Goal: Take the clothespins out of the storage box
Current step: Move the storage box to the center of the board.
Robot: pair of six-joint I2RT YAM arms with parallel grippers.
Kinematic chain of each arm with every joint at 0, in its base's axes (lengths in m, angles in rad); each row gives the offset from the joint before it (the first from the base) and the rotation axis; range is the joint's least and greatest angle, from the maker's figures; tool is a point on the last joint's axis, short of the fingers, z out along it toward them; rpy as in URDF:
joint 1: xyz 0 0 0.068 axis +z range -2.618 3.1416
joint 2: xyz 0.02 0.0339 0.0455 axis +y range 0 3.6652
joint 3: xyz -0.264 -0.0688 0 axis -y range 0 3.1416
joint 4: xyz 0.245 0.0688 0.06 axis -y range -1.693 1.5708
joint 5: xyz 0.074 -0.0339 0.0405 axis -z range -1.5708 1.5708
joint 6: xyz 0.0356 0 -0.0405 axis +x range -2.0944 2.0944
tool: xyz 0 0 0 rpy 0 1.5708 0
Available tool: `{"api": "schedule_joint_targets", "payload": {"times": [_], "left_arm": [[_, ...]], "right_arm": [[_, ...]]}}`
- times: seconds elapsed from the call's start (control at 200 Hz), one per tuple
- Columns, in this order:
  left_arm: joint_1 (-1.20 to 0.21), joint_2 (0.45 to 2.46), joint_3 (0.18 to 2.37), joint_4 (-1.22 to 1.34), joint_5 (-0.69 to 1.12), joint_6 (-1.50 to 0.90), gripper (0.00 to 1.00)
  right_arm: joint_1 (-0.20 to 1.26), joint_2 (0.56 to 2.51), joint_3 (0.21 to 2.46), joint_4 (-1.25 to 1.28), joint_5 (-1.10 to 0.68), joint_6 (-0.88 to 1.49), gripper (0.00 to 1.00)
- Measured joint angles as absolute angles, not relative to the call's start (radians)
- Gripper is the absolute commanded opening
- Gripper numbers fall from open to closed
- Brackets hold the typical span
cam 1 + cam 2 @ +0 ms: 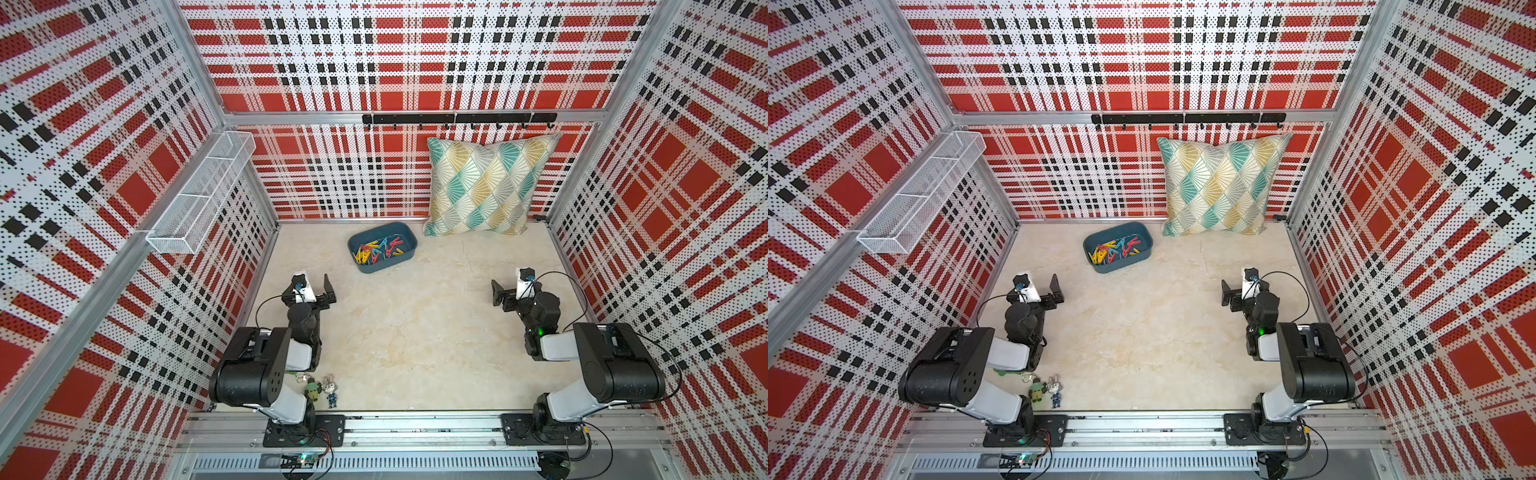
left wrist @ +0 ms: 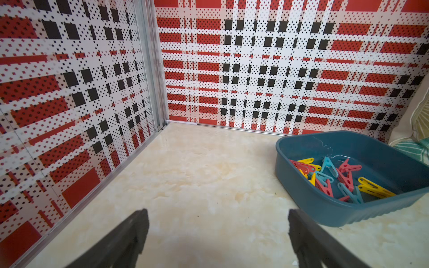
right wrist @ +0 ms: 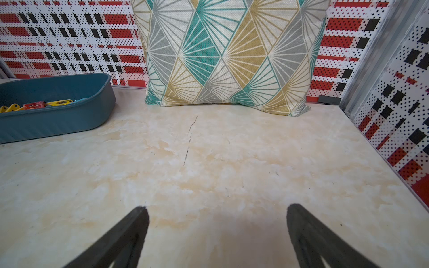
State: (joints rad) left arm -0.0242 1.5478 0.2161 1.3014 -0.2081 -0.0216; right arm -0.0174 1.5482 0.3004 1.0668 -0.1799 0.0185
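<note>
Your left jaws, right jaws spread, empty, short of storage box (image 2: pixel 334 214). Clothespins (image 2: pixel 325 183) likely light, slick: pinch across flat legs.

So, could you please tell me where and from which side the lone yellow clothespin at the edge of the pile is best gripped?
Pinch the yellow clothespin across its narrow width, mid-length, coming straight down: it lies flat apart from the tangled pile, and the storage box walls likely block any sideways approach.
</note>
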Motion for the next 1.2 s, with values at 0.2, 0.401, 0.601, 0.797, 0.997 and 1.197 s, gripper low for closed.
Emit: {"api": "schedule_joint_targets", "payload": {"times": [0.2,0.401,0.601,0.797,0.997,1.197], "left_arm": [[-0.024,1.547,0.216,1.301,-0.207,-0.022,0.99],[-0.015,1.548,0.216,1.301,-0.188,-0.022,0.99],[-0.011,1.529,0.224,1.262,-0.176,-0.024,0.99],[0.009,1.364,0.464,0.852,-0.159,-0.017,0.99],[0.012,1.329,0.753,0.419,-0.138,0.034,0.99],[0.004,1.422,1.012,0.057,-0.105,0.045,1.0]], "right_arm": [[-0.017,1.548,0.3,1.067,-0.18,0.019,1.0],[-0.017,1.548,0.3,1.067,-0.18,0.019,1.0],[-0.017,1.548,0.3,1.067,-0.18,0.019,1.0],[0.001,1.488,0.337,0.908,-0.116,0.027,1.0],[0.021,1.439,0.826,0.315,0.076,0.211,1.0],[-0.033,1.398,0.837,0.156,-0.047,0.407,1.0]]}}
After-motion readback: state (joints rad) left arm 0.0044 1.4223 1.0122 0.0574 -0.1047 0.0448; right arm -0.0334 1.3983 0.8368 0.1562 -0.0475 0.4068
